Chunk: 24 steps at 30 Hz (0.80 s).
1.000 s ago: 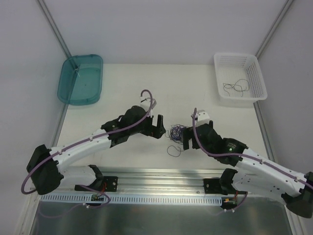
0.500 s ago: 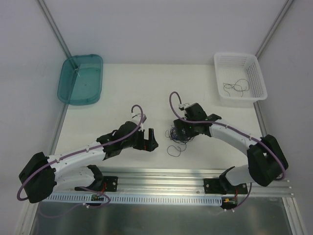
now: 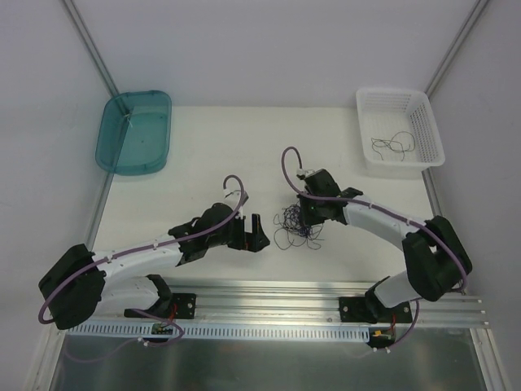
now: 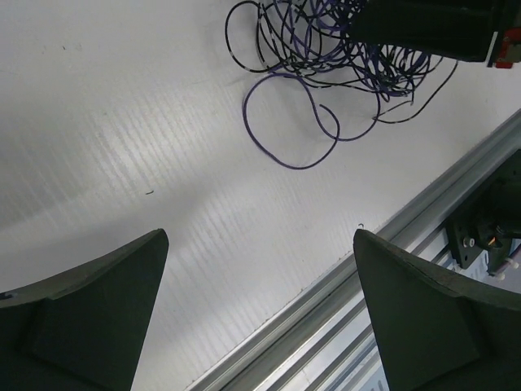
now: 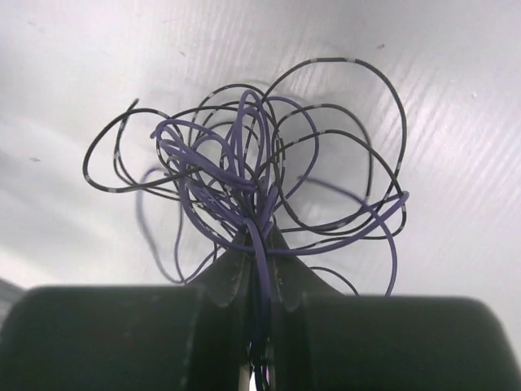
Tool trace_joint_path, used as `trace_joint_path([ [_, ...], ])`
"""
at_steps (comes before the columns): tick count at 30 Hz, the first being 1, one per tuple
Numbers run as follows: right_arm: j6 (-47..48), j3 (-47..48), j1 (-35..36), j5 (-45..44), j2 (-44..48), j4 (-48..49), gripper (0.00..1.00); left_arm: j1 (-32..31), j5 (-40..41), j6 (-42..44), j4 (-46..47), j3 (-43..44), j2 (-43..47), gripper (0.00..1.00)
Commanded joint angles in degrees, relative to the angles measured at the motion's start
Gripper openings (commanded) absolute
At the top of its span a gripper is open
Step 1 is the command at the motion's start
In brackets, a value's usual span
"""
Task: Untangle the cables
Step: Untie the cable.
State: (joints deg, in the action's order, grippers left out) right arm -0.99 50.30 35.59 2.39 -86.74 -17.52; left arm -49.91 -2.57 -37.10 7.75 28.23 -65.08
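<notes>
Cables (image 3: 293,226) lie as a loose tangle of thin purple and black loops near the middle of the white surface (image 3: 203,179), somewhat toward its near edge. The right gripper (image 3: 307,220) is at the far-right side of the bundle, its jaws clamped on a pinch of strands. From the right wrist view the loops fan out beyond the closed fingers (image 5: 224,285), purple ones bunched in the centre and black ones with pale bands sweeping wider.

Just left of the tangle, the left gripper (image 3: 254,236) hangs with its jaws wide apart, holding nothing. Its wrist view shows both fingers over bare surface with the bundle beyond them, and one purple loop (image 4: 289,122) trailing out toward the metal rail (image 4: 431,195).

A teal tray (image 3: 134,130) sits at the far left corner. A white basket (image 3: 423,122) at the far right corner holds a few dark strands (image 3: 391,145).
</notes>
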Motion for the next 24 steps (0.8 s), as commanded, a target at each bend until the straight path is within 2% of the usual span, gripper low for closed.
trace_joint_path([
  [1, -8.8, -2.3, 0.0, 0.9, 8.9, 2.1, 0.01, -0.6, -1.3, -1.4, 6.5, -0.2, -1.3, 0.99],
  [11, -21.3, -13.1, 0.4, 0.2, 28.3, 8.2, 0.01, -1.0, -1.7, -8.5, 16.1, -3.1, -1.9, 0.98],
  [16, -23.9, -15.9, 0.7, -0.3, 32.4, 10.3, 0.01, -2.0, -2.0, -11.3, 17.6, -1.6, -5.5, 0.95],
  [24, -25.9, -17.9, 1.1, -0.7, 36.2, 12.7, 0.01, -3.1, -4.3, -16.2, 22.9, -0.2, -12.1, 0.87],
])
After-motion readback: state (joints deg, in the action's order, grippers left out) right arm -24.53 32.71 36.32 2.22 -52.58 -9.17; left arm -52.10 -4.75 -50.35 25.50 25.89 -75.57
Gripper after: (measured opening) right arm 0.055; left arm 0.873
